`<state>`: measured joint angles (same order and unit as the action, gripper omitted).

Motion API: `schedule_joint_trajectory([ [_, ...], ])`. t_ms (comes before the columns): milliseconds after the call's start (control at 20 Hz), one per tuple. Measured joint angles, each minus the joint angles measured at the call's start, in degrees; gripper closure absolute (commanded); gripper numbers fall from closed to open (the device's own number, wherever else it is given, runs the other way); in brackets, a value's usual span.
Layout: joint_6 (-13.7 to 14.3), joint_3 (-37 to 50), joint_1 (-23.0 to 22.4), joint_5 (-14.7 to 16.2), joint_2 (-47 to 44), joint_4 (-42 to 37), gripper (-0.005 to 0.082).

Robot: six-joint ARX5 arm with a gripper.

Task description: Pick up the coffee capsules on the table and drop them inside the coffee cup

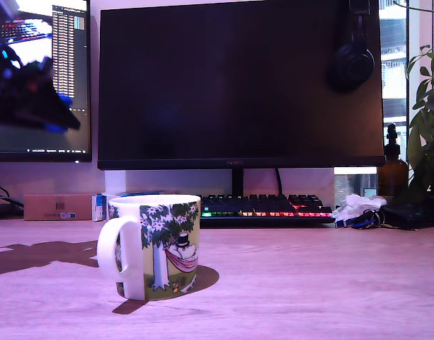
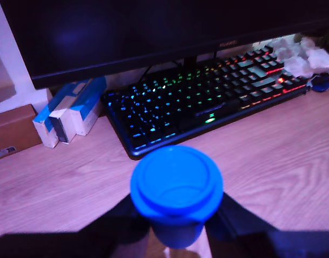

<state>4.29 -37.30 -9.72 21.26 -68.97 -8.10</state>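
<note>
capsule (image 2: 176,189): bright blue, flanged rim | clamped in end effector (image 2: 177,228)

**Desk clutter behind your work area**

You have a dark monitor (image 1: 238,81) with headphones (image 1: 352,60) hung on its corner, a backlit keyboard (image 2: 207,99) beneath it, blue-and-white boxes (image 2: 70,113) beside a cardboard box (image 1: 57,207), a brown bottle (image 1: 392,166) and a leafy plant (image 1: 427,120).

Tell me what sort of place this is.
Most likely a home or office computer desk: a large dark monitor, a backlit keyboard beneath it, and headphones hung on the monitor's corner.
</note>
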Motion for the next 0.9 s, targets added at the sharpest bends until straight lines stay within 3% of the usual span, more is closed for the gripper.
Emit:
schedule_joint_trajectory([
  [250, 0.5, -2.1, -1.86, 3.56, 0.26, 10.91, 0.0644],
  [300, 1.88, -3.61, -2.86, 3.78, 0.26, 13.55, 0.0644],
  [550, 6.16, -12.15, -8.09, 3.74, 0.28, 26.4, 0.0644],
  [800, 8.13, -15.93, -14.62, 3.54, 0.31, 34.93, 0.0644],
  [900, 9.2, -16.98, -17.53, 0.74, 0.33, 36.65, 0.0644],
])
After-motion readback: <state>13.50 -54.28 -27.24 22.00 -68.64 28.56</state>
